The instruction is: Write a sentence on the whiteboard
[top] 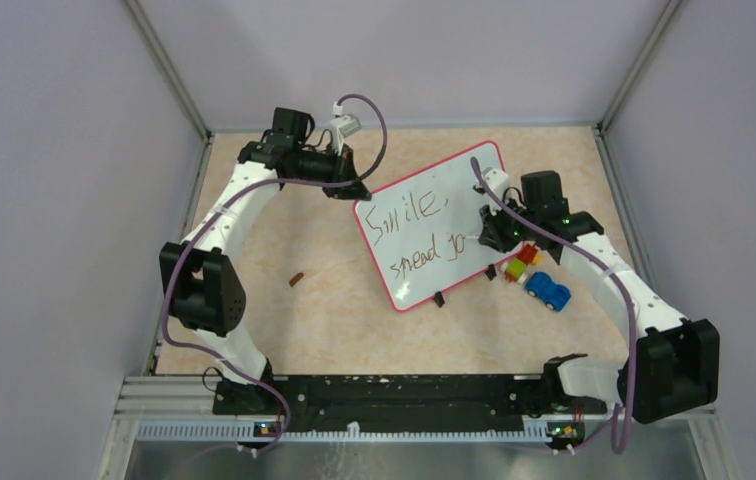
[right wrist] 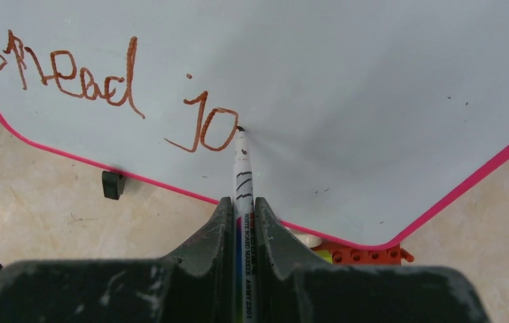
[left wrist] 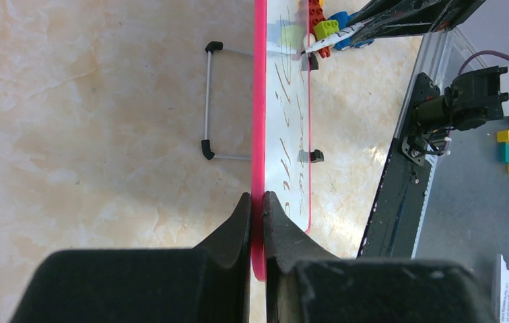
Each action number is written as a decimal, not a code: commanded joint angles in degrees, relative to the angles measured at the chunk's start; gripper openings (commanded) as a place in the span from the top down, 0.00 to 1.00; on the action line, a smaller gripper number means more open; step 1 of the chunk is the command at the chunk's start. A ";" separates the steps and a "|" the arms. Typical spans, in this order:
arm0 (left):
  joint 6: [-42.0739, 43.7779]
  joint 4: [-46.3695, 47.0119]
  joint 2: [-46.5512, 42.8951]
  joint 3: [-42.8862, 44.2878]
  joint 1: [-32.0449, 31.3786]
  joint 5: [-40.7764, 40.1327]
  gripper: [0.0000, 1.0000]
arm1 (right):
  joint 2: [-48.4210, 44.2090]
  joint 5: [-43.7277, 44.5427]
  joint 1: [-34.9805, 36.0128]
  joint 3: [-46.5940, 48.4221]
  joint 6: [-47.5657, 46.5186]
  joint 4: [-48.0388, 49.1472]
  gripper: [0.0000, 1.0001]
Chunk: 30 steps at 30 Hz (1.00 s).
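White rect. board w/ rounded corners, thin pink-red rim (top: pixel 416 282): propped on thin wire stand (left wrist: pixel 207 101), centre-right of tan marbled tabletop (top: pixel 334 320), face tilted up toward arm bases.
Brownish-red handwritten sentence (top: pixel 419 230): line 1 reads "Smile," and looks complete. Line 2 reads "spread jo" and stops there.
Left gripper (left wrist: pixel 257 196): fingers pressed together on board's rim at its left corner; judged to be steadying the board.
Right gripper (right wrist: pixel 238 202): pinching slim white board marker (right wrist: pixel 242 168), barrel between the fingers, pointing ahead.
Marker tip (right wrist: pixel 240 129): touching board face at upper right of the "o".
Progress: most of text down; judged late stage.
Left to do: prob. one closing letter (a "y", if word is "joy"), poss. punctuation.
Room on board: bare white to right of "jo"; enough for the remainder, by judgement.
Nearby clutter: red/yellow/green toy bricks (top: pixel 520 262) and blue toy car (top: pixel 548 291) just beside board's lower right edge; small brown item (top: pixel 297 279) on table, well apart to left.
Risk: board may shift under pen pressure if corner grip slips.
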 commanded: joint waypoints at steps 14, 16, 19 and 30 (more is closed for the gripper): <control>1.08 -3.97 1.45 -1.95 -1.82 -0.97 1.00 | -0.48 4.08 -1.09 0.04 -0.87 2.18 1.00; 1.09 -3.95 1.46 -1.92 -1.81 -1.03 1.00 | -0.69 3.65 -1.10 -0.26 -1.16 1.69 1.00; 1.05 -3.95 1.54 -1.82 -1.79 -1.00 1.00 | -0.69 3.76 -1.16 -0.01 -1.45 1.38 1.00; 1.30 -4.18 1.28 -2.11 -1.80 -1.18 1.00 | 0.04 2.76 -1.10 -0.67 -3.06 -0.07 1.00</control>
